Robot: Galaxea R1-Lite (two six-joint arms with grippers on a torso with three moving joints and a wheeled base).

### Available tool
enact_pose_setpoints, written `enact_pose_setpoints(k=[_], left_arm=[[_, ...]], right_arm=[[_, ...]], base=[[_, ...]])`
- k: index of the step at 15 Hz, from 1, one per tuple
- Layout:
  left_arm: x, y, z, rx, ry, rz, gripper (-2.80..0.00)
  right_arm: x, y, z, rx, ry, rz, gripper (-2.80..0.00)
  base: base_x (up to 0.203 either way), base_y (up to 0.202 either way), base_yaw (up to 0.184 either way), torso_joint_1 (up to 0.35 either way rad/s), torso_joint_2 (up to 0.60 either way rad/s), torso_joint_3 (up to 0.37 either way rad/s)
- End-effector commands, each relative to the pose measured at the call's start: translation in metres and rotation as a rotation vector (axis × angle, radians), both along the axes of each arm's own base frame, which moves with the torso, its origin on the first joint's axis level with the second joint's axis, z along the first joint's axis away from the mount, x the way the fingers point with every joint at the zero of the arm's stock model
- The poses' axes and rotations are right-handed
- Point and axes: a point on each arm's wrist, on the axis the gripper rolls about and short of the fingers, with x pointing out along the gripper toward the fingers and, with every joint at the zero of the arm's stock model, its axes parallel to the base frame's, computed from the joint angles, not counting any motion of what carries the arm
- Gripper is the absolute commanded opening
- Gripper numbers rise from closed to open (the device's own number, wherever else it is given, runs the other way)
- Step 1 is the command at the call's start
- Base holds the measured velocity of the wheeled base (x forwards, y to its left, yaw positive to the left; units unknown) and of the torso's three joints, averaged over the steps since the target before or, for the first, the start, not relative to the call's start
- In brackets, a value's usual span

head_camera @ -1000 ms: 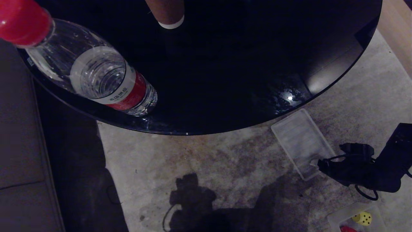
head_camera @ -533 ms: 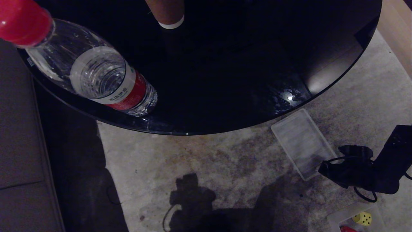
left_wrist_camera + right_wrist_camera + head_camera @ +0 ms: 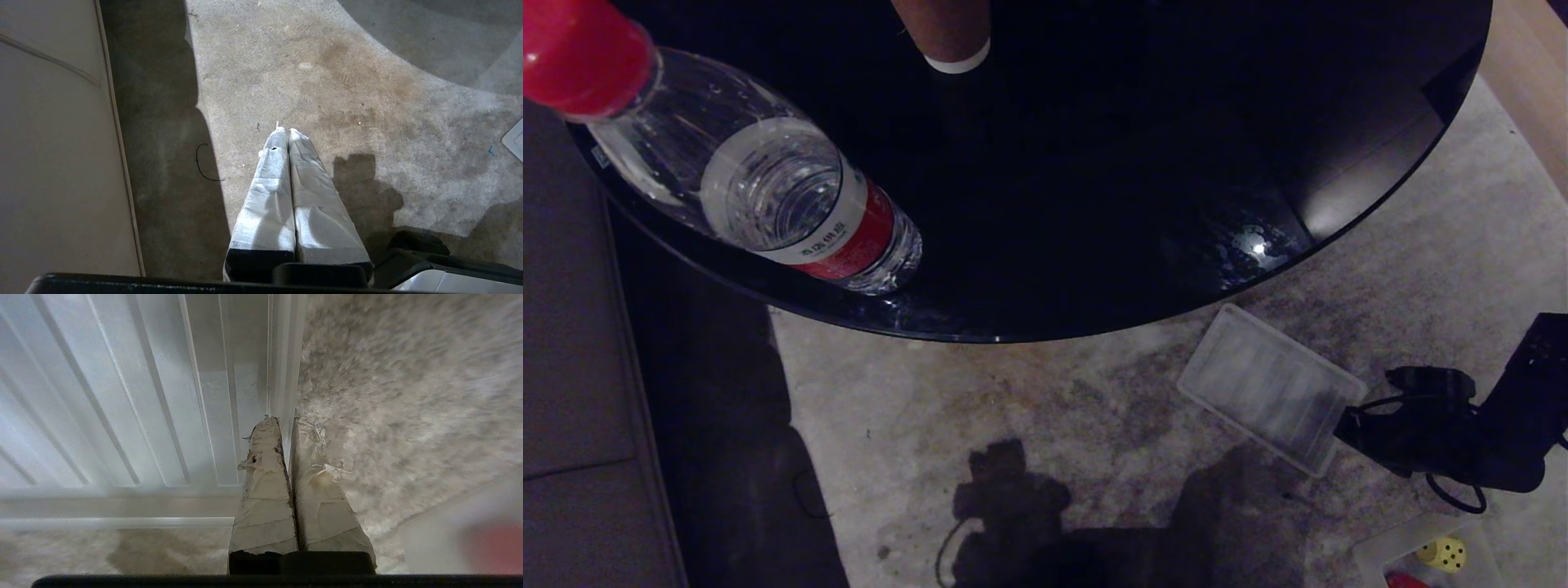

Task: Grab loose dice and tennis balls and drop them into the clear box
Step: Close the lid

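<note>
One yellow die (image 3: 1441, 554) sits inside the clear box (image 3: 1380, 551), with a red die (image 3: 1405, 581) touching or just beside it, mostly cut off. The box is on the carpet (image 3: 1013, 392), on the robot's right, well apart from the desk (image 3: 1094, 204). No tennis balls visible.

Right gripper (image 3: 1343, 425) is low over the carpet near the box, closed on the rim of the flat ribbed lid (image 3: 1270, 388). In the right wrist view its fingertips (image 3: 286, 420) pinch the lid (image 3: 122, 396) at one short edge, near a corner. The lid lies on the carpet just off the desk's near right edge.

Left gripper (image 3: 284, 130) is closed and empty, hanging over bare carpet, idle.

On the desk, a water bottle (image 3: 768, 196) with a red cap stands at the near left edge and a brown cup (image 3: 943, 33) towards the far edge.
</note>
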Motion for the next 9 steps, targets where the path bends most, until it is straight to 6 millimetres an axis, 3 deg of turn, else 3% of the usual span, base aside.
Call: enact_pose_setpoints(k=[1,4,9], left_arm=[[0.000,0.000,0.000,-0.001,-0.002,0.001,-2.80],[0.000,0.000,0.000,-0.001,-0.001,0.001,-2.80],[0.000,0.000,0.000,-0.001,-0.001,0.001,-2.80]], right_arm=[[-0.007,0.002,0.035,-0.017,-0.065,-0.001,-2.80],[-0.030,0.007,0.074,-0.038,-0.124,-0.003,-2.80],[-0.083,0.016,0.130,-0.104,-0.220,0.003,-2.80]], base=[[0.000,0.000,0.000,0.000,0.00,0.000],[0.000,0.000,0.000,0.000,0.00,0.000],[0.000,0.000,0.000,0.000,0.00,0.000]])
